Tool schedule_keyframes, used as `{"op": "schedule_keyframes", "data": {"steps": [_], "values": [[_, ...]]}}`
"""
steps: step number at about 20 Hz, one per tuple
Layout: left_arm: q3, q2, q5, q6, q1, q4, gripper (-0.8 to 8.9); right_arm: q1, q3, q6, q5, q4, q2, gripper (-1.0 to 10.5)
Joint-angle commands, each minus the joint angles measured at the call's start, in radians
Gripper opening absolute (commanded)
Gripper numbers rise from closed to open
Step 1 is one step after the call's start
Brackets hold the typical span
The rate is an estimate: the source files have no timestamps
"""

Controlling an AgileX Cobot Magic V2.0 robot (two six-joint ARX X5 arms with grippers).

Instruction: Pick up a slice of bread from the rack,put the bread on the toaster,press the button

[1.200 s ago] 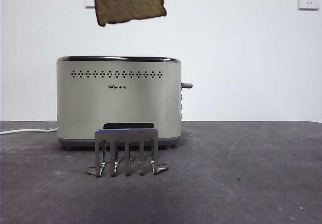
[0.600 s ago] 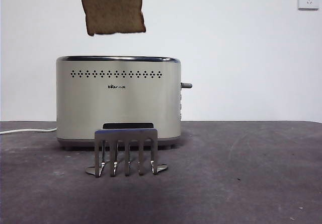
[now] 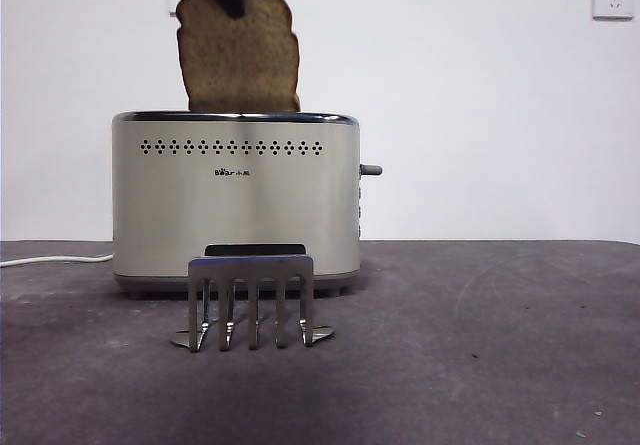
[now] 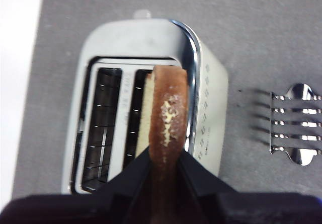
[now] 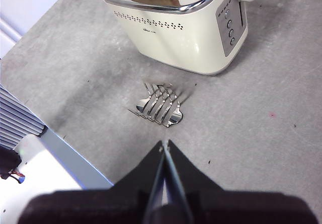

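The left gripper (image 4: 163,158) pinches the slice of bread (image 3: 238,60) by its crust, its lower edge entering the toaster (image 3: 236,200) slot nearest the rack (image 3: 251,300). Tilted, it could catch the chrome rim. The right gripper (image 5: 164,148) waits clenched over the tabletop (image 3: 480,345).

Between the matt black plastic fingers (image 4: 201,176) sits bread (image 3: 238,60) with rough, speckled crumb and a darker crust. Below them the toaster (image 3: 236,205) has satin cream sides and a glossy chrome rim. The rack (image 3: 251,300) is polished mirror-bright steel on a dull, scuffed grey table (image 3: 480,355).
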Motion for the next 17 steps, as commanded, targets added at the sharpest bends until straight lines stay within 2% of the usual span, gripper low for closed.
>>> {"op": "schedule_keyframes", "data": {"steps": [1, 10, 11, 15, 17], "values": [[-0.001, 0.030, 0.011, 0.019, 0.015, -0.001, -0.10, 0.003, 0.000, -0.009, -0.002, 0.002, 0.000, -0.1], [-0.001, 0.144, 0.037, -0.017, 0.085, 0.117, 0.07, 0.003, 0.000, -0.012, -0.002, 0.002, 0.001, -0.1], [-0.001, 0.149, 0.037, -0.020, 0.090, 0.126, 0.44, 0.003, 0.000, -0.012, -0.002, 0.002, 0.003, -0.1], [-0.001, 0.158, 0.037, -0.072, 0.091, 0.170, 3.58, 0.003, 0.000, -0.016, -0.001, 0.002, 0.020, -0.1], [-0.001, 0.156, 0.035, -0.112, 0.090, 0.187, 4.19, 0.003, 0.000, -0.023, -0.001, 0.003, 0.037, -0.1]]}}
